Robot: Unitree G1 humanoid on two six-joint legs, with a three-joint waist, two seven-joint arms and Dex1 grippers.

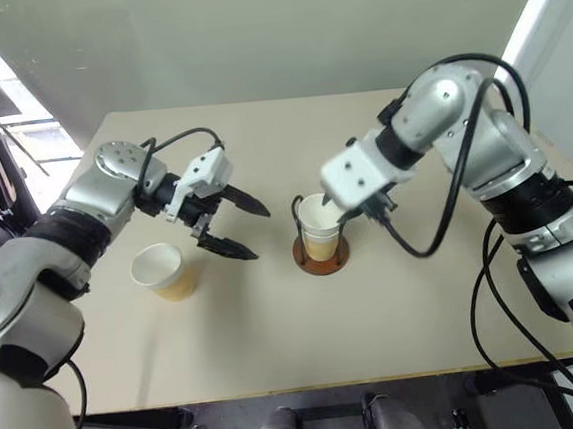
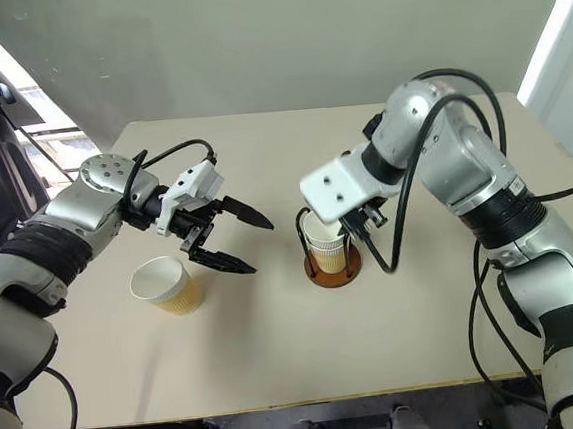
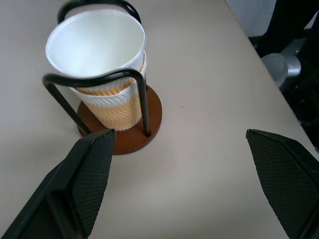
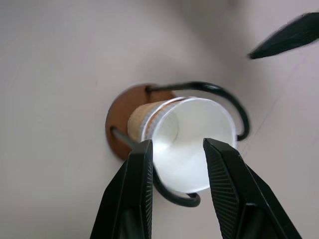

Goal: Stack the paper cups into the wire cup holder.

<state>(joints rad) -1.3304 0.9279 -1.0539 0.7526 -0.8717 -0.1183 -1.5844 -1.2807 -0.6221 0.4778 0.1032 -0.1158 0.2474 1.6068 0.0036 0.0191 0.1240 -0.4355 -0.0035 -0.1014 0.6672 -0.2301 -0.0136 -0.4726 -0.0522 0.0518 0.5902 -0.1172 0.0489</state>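
Two tan-orange paper cups [image 3: 102, 64], white inside, sit nested in the wire cup holder [image 3: 130, 130], a reddish-brown disc with black loops, mid-counter [image 1: 277, 336]. A third cup [image 1: 163, 271] stands beside the left tool [image 1: 232, 226], fingers spread. The right tool [image 4: 177, 164] hovers above the stack, fingers apart.

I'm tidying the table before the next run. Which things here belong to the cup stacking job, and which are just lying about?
Part of the job:
- wire cup holder
- stacked paper cups nested in the holder
- loose paper cup, upright on the table
- left gripper, open beside the loose cup
- right gripper, parted over the stack

Just lying about:
- nothing besides the table itself
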